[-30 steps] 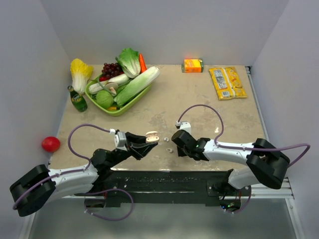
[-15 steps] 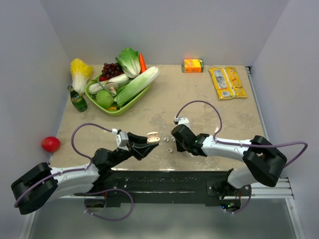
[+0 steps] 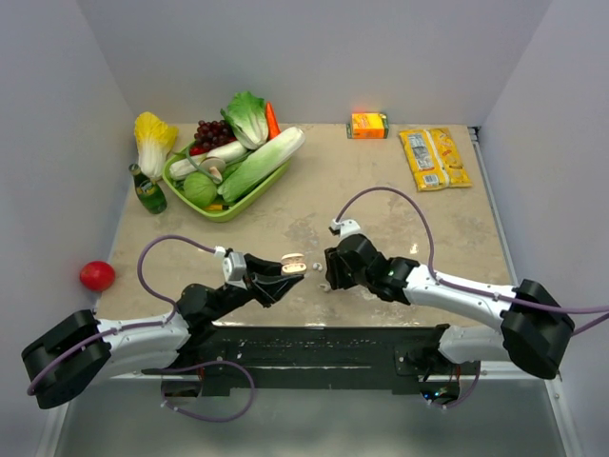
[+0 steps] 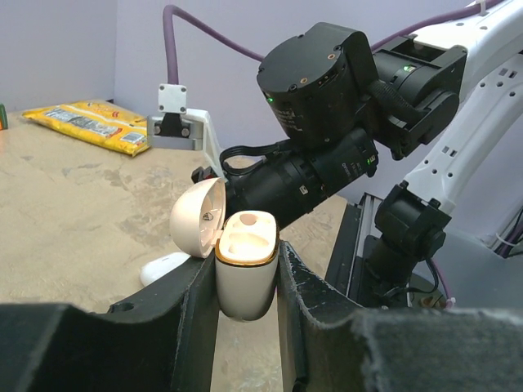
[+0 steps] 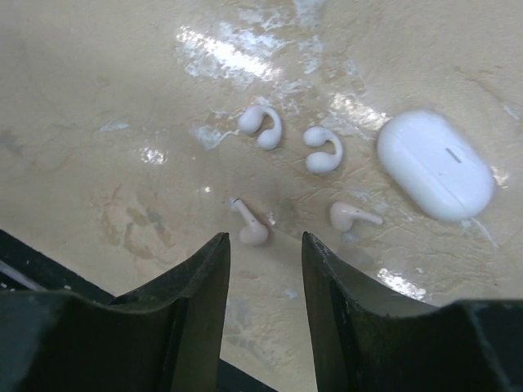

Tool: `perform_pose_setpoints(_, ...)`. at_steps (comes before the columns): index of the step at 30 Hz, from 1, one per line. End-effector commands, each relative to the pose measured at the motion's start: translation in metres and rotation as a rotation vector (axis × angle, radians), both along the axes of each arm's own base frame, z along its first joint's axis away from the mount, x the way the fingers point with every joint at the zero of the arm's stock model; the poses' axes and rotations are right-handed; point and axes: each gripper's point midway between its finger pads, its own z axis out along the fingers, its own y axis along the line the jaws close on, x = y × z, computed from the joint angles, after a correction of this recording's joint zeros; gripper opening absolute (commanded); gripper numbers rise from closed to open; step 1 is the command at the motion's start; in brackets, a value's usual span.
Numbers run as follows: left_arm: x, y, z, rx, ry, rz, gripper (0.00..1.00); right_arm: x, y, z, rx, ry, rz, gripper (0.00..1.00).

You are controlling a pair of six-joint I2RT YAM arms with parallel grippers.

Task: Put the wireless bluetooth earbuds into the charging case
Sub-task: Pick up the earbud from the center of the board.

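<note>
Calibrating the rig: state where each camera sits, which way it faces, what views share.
Top external: above and behind the bases, looking down on the table; both arms show.
Left wrist: faces the open charging case between its own fingers; right arm beyond.
Right wrist: looking down past its fingers at the earbuds.
Shared: charging case, top and left wrist.

The charging case [image 4: 245, 273] is being seen as cream-white (tan inside, gold-rimmed), the earbuds [image 5: 252, 233] as white, the table [image 5: 98, 98] as mottled beige, the carton [image 3: 368, 125] as orange.
</note>
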Motion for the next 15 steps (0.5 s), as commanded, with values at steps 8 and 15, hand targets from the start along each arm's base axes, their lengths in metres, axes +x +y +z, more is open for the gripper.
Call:
perform_pose_setpoints(8, -0.019, 0.025, -0.021, -0.028, -0.032, 0.013, 0.00, -0.028, 0.035, -0.011, 0.078, 0.038, 0.120, 0.00)
perform_pose_setpoints(15, -0.019, 0.026, -0.021, -0.028, -0.032, 0.013, 0.00, -0.033, 0.032, -0.036, 0.018, 0.079, 0.114, 0.00)
